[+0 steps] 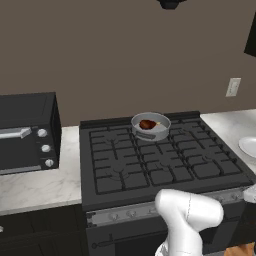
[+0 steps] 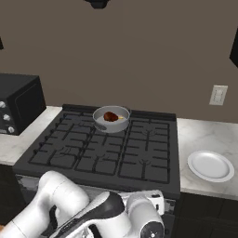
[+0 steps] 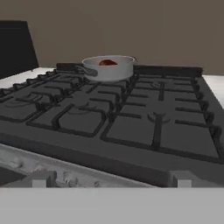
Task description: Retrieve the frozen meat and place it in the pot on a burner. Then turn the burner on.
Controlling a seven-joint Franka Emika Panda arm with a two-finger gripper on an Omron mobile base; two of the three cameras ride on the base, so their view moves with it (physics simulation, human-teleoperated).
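Grey pot (image 1: 150,127) held the meat (image 1: 147,124) at upper centre, on a rear burner.
Knobs (image 1: 150,212) lay nearer the low gripper (image 3: 109,183); its jaws' gap I couldn't tell.

Frozen meat (image 1: 147,123), reddish-brown, lies inside grey pot (image 1: 150,126); pot sits on rear centre burner (image 1: 152,136), handle frontward

Home kitchen: gas stove (image 1: 165,165) with grates, marble counter (image 1: 35,185), black toaster oven (image 1: 27,132), white plate (image 2: 210,165), wall outlet (image 2: 218,95), pot (image 1: 150,126) on a back burner.
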